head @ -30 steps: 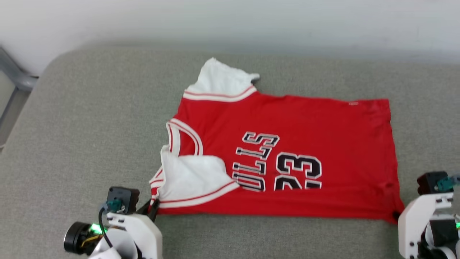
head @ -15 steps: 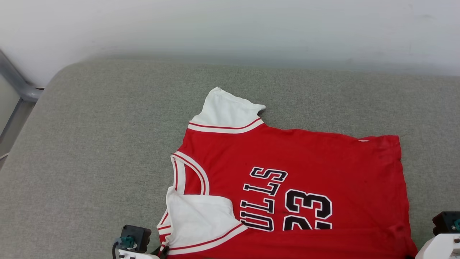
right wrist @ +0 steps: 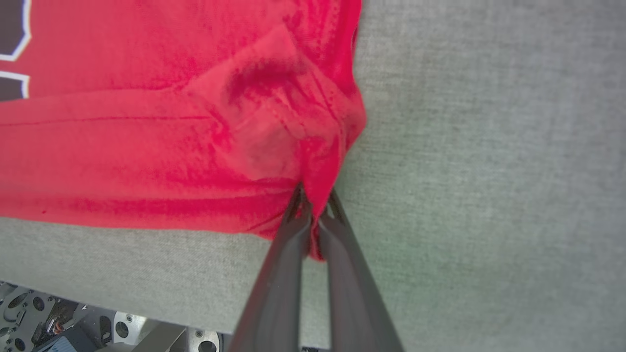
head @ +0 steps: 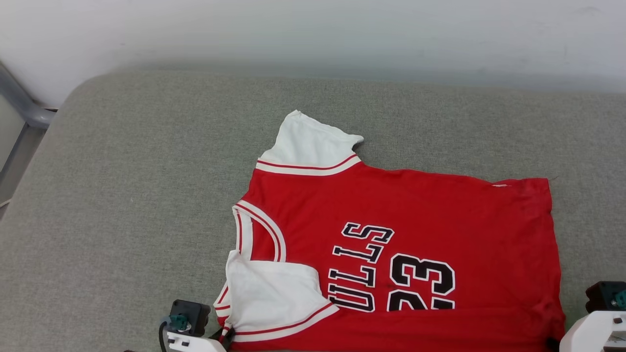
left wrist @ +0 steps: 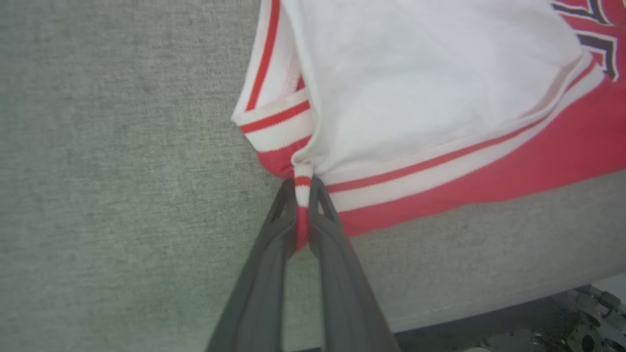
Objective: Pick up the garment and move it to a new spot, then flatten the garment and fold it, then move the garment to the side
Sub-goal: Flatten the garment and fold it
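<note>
L gripper [left wrist: 303, 193]: bottom centre of L wrist view. Two dark fingers pressed together, pinching the red/white striped trim corner of the red basketball-style garment [head: 415, 215] w/ short white sleeves.
R gripper [right wrist: 316, 203]: bottom centre of R wrist view. Fingers nipped tight on a bunched red hem corner.
Under pad edge: dark metal parts w/ round holes [right wrist: 29, 313], lower left of R wrist view, blurred.
Garment pos.: flat on the pad, centre to lower right of head view, neck to the left, hem to the right. Near long edge is folded over onto the front. Near white sleeve [head: 274, 288] lies on the chest; far white sleeve [head: 308, 142] sticks out toward the top.
Surface: grey-green woven fabric pad [head: 122, 195] w/ rounded corner at upper left. Its front edge runs low in both wrist views.
Writing: black, white-edged "ULLS" [head: 352, 277] and "23" [head: 421, 274], turned sideways. Near end of the word runs under the near sleeve, and the digits' lower part goes under the fold. Small white tag [head: 500, 185] at far hem corner, too small to read.
Room: grey metal bar [head: 19, 105] at far left; plain pale wall [head: 313, 34] across the top.
</note>
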Available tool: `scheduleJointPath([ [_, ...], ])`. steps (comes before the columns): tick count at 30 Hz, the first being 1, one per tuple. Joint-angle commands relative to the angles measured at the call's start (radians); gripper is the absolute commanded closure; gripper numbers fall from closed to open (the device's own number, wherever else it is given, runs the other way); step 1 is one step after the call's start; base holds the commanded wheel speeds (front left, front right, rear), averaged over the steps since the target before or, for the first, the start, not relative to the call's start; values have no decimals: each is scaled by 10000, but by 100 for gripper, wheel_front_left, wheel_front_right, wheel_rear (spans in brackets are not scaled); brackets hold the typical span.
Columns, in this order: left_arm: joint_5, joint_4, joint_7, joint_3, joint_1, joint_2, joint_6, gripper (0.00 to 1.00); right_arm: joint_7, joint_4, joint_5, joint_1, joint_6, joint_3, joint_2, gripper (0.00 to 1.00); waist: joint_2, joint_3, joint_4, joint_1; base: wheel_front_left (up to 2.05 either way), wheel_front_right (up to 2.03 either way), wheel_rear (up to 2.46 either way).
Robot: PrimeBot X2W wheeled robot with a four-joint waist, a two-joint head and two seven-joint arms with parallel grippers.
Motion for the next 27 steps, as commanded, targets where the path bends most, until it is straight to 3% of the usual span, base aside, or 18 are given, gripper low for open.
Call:
scheduleJointPath([
  [1,47,121,-86,40,-112,-6,73,3,-137,165,38,-124,-15,9,95,0,0,-110,13,1,0,0,0],
  [11,409,-328,-1405,435,-383,-62,277,0,-1603,-755,413,-307,-12,-169,-53,0,0,-851,81,1,0,0,0],
  [19,676,-820,-3359,910,-660,-290,167,0,-4124,-1783,645,-491,-12,119,78,0,0,-862,-97,1,0,0,0],
  [27,1190,-814,-4981,1247,-1090,-525,37,0,-6686,-1812,125,-505,-12,182,711,0,0,-504,-460,1,0,0,0],
])
